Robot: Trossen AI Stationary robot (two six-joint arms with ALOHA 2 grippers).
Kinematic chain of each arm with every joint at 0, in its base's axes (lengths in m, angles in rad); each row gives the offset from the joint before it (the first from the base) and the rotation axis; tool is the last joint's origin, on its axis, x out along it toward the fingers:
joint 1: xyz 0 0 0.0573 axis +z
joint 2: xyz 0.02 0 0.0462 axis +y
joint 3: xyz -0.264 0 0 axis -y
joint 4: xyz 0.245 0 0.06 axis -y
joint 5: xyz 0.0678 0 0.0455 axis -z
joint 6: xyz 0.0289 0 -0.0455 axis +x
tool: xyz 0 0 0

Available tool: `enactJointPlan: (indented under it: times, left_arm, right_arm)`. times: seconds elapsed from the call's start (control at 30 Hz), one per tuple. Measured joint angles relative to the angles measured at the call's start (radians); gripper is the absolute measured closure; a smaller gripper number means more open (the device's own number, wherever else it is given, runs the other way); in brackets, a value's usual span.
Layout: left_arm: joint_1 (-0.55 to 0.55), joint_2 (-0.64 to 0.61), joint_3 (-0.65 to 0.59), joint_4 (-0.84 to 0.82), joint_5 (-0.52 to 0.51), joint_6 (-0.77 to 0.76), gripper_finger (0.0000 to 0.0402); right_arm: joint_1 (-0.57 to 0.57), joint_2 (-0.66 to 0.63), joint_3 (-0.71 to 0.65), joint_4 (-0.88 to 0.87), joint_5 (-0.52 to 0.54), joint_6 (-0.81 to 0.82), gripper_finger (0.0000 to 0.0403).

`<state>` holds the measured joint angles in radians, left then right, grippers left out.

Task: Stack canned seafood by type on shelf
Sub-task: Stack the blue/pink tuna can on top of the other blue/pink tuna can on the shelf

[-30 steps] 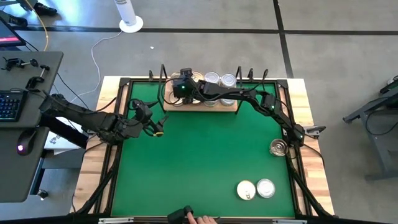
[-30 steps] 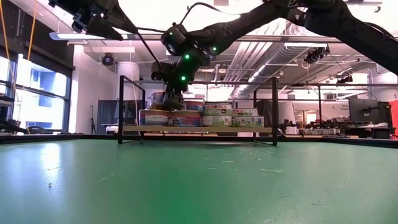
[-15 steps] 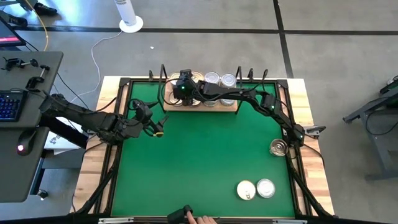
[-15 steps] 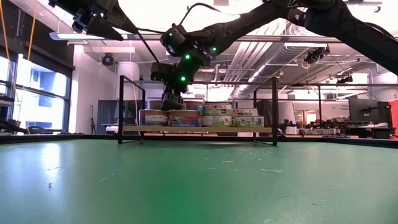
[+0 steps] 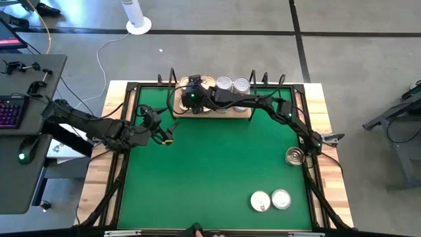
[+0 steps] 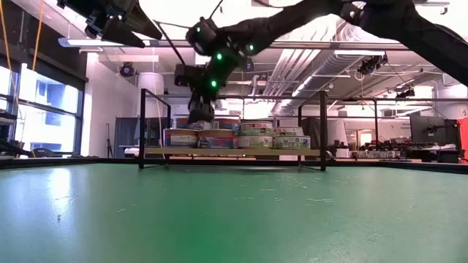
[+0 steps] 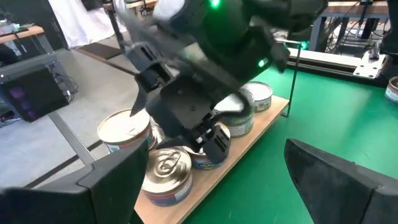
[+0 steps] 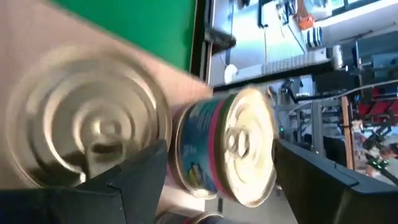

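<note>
The shelf, a tan board with black uprights, stands at the mat's far edge and holds several cans side by side. My right gripper hangs open just above the cans at the shelf's left end. Its wrist view shows a silver-lidded can and a gold-lidded can ahead of its spread fingers. Three more cans rest on the mat: one at the right edge and two near the front. My left gripper waits open over the mat's left side.
The shelf's black uprights rise at both ends of the board. A black frame borders the green mat. Further black rods stick up behind the shelf. A desk with a keyboard stands off the table's left.
My right gripper has lifted a little off the cans at the shelf's left end, and those cans stay on the board. A person's hand at the table's near edge has drawn back a little.
</note>
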<state>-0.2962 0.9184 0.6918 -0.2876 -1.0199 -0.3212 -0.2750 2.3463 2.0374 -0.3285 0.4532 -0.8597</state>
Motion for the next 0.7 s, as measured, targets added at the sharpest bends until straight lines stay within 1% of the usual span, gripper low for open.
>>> enactJointPlan:
  times: [0.13,0.23,0.33,0.43,0.57,0.7]
  left_arm:
    - [-0.002,0.000,0.000,-0.001,-0.001,-0.001,0.0041]
    - [-0.013,0.000,0.000,-0.004,-0.006,-0.005,0.0041]
    - [-0.034,0.000,0.000,-0.006,-0.015,-0.009,0.0041]
    - [-0.061,0.000,0.000,-0.007,-0.033,-0.011,0.0041]
    - [-0.097,0.004,0.000,-0.006,-0.061,-0.019,0.0041]
    - [-0.130,0.017,0.000,-0.007,-0.080,-0.034,0.0041]
  right_arm:
    - [0.015,-0.033,0.047,-0.105,-0.023,0.036,0.0119]
    - [0.017,-0.081,0.048,-0.194,-0.039,0.090,0.0121]
    - [0.013,-0.152,0.041,-0.305,-0.112,0.171,0.0131]
    - [0.022,-0.218,0.041,-0.419,-0.180,0.234,0.0145]
    - [0.063,-0.278,0.041,-0.584,-0.239,0.284,0.0170]
    - [0.119,-0.328,0.041,-0.732,-0.317,0.359,0.0208]
